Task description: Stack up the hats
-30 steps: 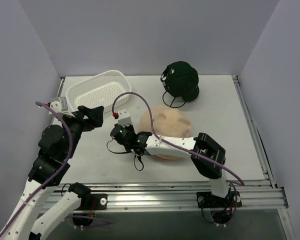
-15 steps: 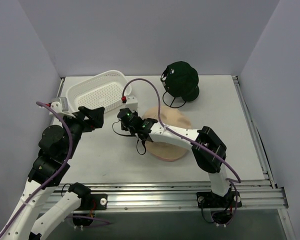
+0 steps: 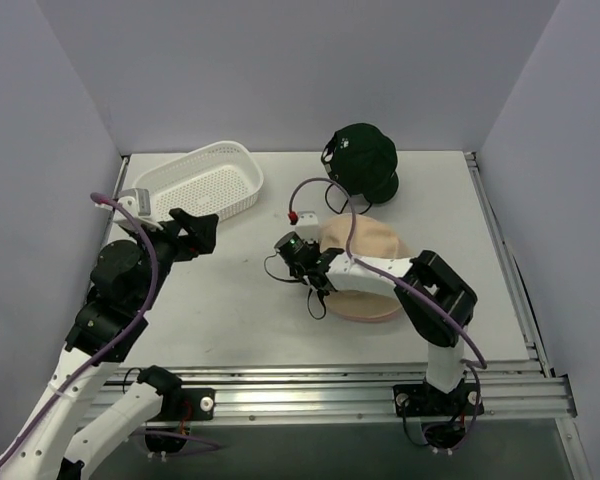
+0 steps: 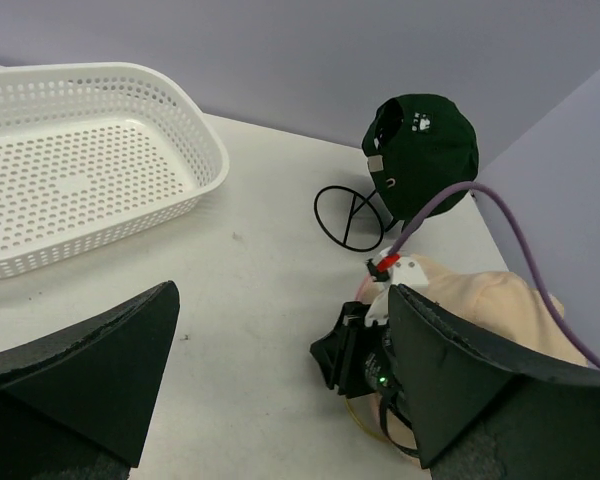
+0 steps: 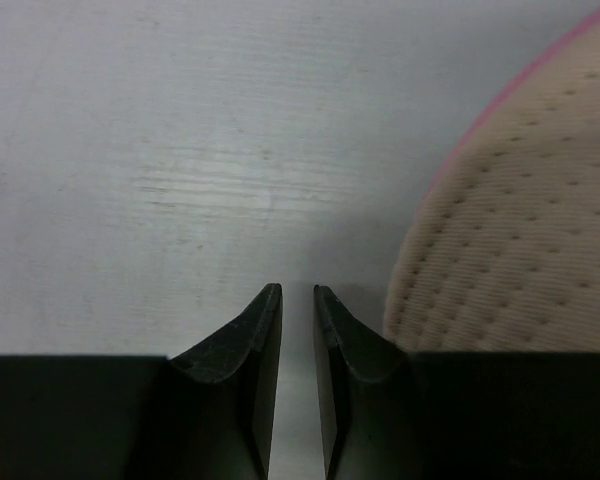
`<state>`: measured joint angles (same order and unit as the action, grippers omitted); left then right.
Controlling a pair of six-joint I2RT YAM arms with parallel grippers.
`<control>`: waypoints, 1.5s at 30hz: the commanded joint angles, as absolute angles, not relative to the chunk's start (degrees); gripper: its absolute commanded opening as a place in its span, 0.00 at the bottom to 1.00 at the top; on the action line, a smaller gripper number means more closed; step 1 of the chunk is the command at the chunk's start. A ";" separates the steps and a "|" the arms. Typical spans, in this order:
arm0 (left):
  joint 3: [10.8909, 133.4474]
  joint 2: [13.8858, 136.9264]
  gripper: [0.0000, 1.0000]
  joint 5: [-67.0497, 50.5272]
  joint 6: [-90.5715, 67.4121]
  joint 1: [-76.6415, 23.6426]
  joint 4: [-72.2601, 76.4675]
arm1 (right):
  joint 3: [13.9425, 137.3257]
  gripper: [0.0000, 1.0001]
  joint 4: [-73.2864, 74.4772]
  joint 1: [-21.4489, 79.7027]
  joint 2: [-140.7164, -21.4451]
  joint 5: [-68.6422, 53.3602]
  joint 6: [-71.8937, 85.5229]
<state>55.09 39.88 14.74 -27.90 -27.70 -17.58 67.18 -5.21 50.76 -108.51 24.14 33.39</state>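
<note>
A tan bucket hat [image 3: 370, 262] lies mid-table with a thin pink rim [image 3: 365, 318] showing under it; the rest of the pink hat is hidden. A dark green cap [image 3: 361, 158] with a small white logo sits at the back on a wire stand [image 3: 345, 203]. The black cap is out of view. My right gripper [image 3: 296, 250] lies low at the tan hat's left edge, pointing away from it; its jaws are almost together and empty [image 5: 297, 300], with the hat [image 5: 520, 240] beside them. My left gripper [image 3: 195, 232] is open and empty above the table [image 4: 280, 400], left of the hats.
A white plastic mesh basket [image 3: 195, 180] stands at the back left, also in the left wrist view [image 4: 80, 170]. The right arm's purple cable [image 3: 325, 190] loops over the table between basket and green cap. Walls close in on three sides.
My right gripper has drawn back to the right, from left of the hat to its left edge. The tan hat has shifted right with it. The left arm has shifted slightly.
</note>
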 commanded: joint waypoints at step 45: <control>45.26 43.50 0.94 18.98 -24.43 -39.64 -4.13 | 109.50 0.44 6.94 21.81 -109.77 16.54 18.63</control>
<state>44.01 43.72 17.85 -25.85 -39.42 -6.15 105.16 4.49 25.06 -110.26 22.52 16.47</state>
